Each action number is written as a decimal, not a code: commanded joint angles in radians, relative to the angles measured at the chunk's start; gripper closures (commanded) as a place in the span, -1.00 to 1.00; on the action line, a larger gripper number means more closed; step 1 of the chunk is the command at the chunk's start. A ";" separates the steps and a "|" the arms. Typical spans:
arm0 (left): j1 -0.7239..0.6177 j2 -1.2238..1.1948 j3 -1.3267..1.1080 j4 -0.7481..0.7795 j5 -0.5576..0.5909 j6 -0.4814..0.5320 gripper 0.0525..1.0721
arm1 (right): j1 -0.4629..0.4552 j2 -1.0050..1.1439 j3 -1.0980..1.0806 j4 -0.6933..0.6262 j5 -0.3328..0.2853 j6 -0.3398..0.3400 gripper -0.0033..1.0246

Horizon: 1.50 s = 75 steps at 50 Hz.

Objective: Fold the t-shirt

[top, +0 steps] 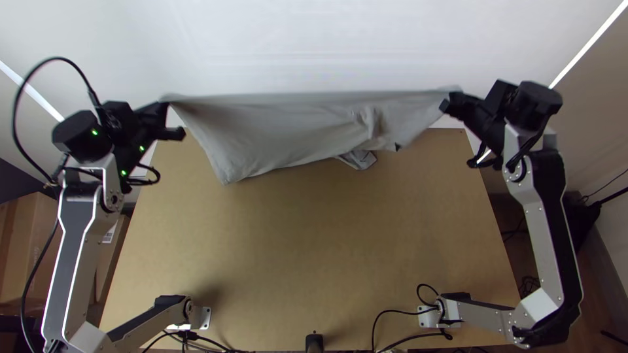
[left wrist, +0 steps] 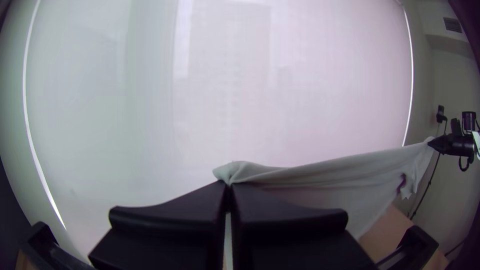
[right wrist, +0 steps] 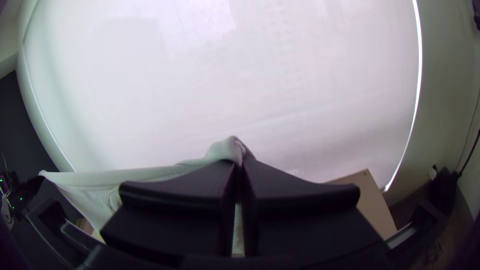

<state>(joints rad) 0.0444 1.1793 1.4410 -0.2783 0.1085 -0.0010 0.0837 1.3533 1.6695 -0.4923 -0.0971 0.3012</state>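
Top view gave me the grey t-shirt (top: pixel 281 131) stretched sideways between the left gripper (top: pixel 165 106) and the right gripper (top: pixel 446 104), its upper edge nearly straight. The rest hung down over the far part of the bench (top: pixel 314 248), hiding some of its far edge, with a crumpled bit nearer the right arm; whether it touched the bench, I couldn't tell. Close up, the left gripper (left wrist: pixel 228 187) had its fingers closed on one end of that upper edge, a small tuft of cloth poking past the tips. The right gripper (right wrist: pixel 240 162) pinched the other end the same way, fingers together. Behind the shirt stood a big pale blind (top: pixel 340 39). Black cables (top: pixel 386 314) trailed by the bench's near edge, and a cardboard box (top: pixel 23 248) stood beyond the left arm.
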 commanded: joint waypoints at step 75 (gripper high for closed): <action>-0.023 -0.780 -0.728 -0.016 -0.086 -0.197 0.95 | 0.051 -0.752 -0.884 0.267 0.094 0.055 0.95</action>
<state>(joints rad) 0.0181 0.4377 0.8463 -0.3088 0.0448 -0.1738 0.1379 0.6323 0.9333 -0.2932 -0.0616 0.3328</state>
